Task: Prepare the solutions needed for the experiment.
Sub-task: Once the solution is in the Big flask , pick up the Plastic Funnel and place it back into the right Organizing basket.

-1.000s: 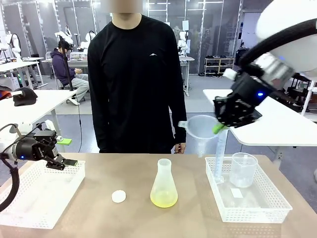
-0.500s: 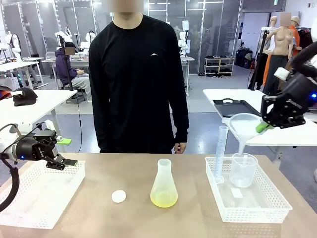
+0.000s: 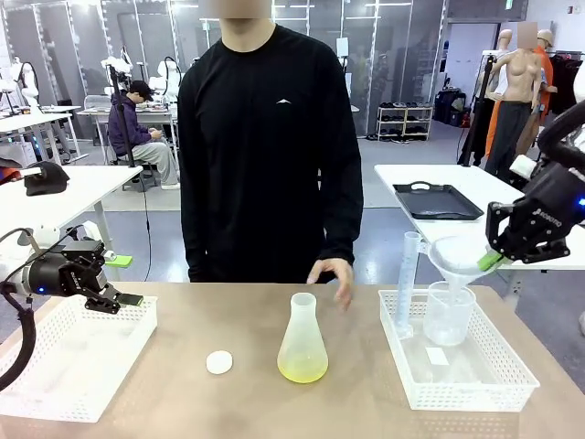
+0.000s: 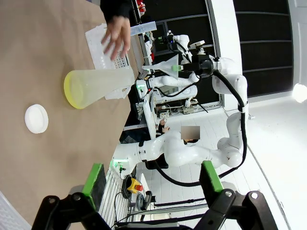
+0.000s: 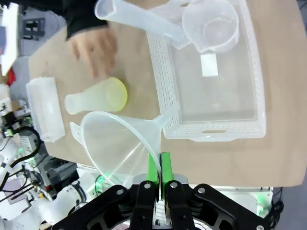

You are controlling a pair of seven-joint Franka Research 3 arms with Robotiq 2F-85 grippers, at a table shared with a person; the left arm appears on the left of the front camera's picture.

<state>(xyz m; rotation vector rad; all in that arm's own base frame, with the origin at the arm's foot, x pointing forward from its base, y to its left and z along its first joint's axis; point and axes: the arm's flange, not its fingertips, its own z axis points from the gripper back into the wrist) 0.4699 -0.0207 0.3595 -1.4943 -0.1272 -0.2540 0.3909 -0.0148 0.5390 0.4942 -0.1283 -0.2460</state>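
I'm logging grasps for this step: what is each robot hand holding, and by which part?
The right hand pinches the clear funnel by the rim of its wide mouth. The left hand is open and holds nothing.

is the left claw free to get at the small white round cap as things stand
Probably yes: the left claw is open and empty by the white basket, and the small white round cap lies alone on bare tabletop; the frosted conical flask stands beside it, apart.
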